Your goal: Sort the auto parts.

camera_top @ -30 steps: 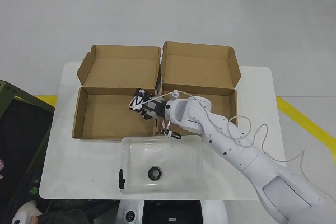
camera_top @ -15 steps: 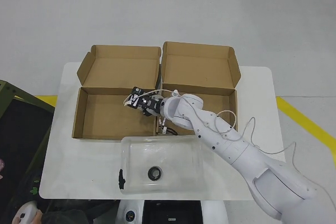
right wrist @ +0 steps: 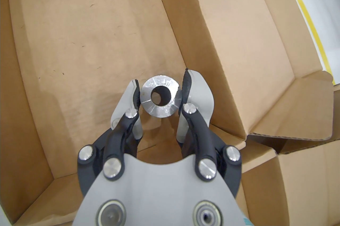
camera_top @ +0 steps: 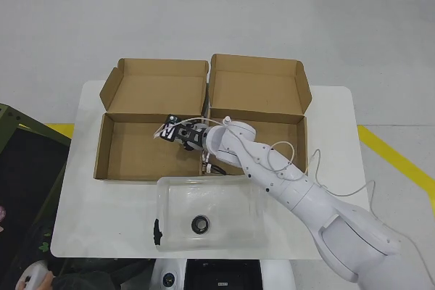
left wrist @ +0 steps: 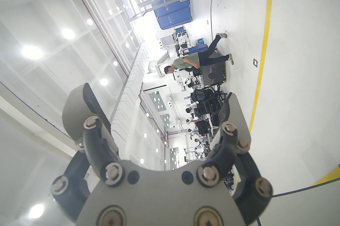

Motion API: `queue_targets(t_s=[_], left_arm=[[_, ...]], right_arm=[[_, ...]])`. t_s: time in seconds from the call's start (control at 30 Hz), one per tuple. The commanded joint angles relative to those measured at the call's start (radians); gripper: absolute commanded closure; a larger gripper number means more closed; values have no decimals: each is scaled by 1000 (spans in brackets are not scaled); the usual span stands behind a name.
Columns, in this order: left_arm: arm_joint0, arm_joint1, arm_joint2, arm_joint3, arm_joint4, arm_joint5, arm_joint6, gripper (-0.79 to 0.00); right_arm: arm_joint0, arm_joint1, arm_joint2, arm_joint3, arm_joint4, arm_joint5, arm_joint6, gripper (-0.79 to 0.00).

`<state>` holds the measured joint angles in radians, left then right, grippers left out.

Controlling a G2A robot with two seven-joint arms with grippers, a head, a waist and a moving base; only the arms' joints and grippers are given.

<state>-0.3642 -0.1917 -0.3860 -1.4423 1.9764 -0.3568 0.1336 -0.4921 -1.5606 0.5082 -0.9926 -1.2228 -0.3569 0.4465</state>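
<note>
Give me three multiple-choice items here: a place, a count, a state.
1. Where is the right hand?
A. Over the left cardboard box.
B. Over the clear bin.
C. Out over the floor.
2. How many cardboard boxes stand on the table?
A. One.
B. Two.
C. Four.
3. What is the right hand's state?
A. Open, empty.
B. Shut on a silver metal ring.
C. Shut on a black ring.
Key:
1 A: its wrist view looks into that box.
2 B: a right cardboard box sits beside the left one.
3 B: both fingers press the ring's sides.
</note>
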Motion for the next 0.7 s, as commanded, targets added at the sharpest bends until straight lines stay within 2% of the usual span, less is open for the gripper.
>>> queue_targets(t_s=[0.0,0.3,0.67], left_arm=[[0,0,0,0,0,0,0,-785],[0,0,0,0,0,0,0,-785],[0,0,0,0,0,0,0,-785]], right_arm=[[3,-3,-2,0,-22,-1,1,-314],[-27,0,23,-125,-71,-30,3,-360],[-149,55,128,-398,-102,-144,68,-369]])
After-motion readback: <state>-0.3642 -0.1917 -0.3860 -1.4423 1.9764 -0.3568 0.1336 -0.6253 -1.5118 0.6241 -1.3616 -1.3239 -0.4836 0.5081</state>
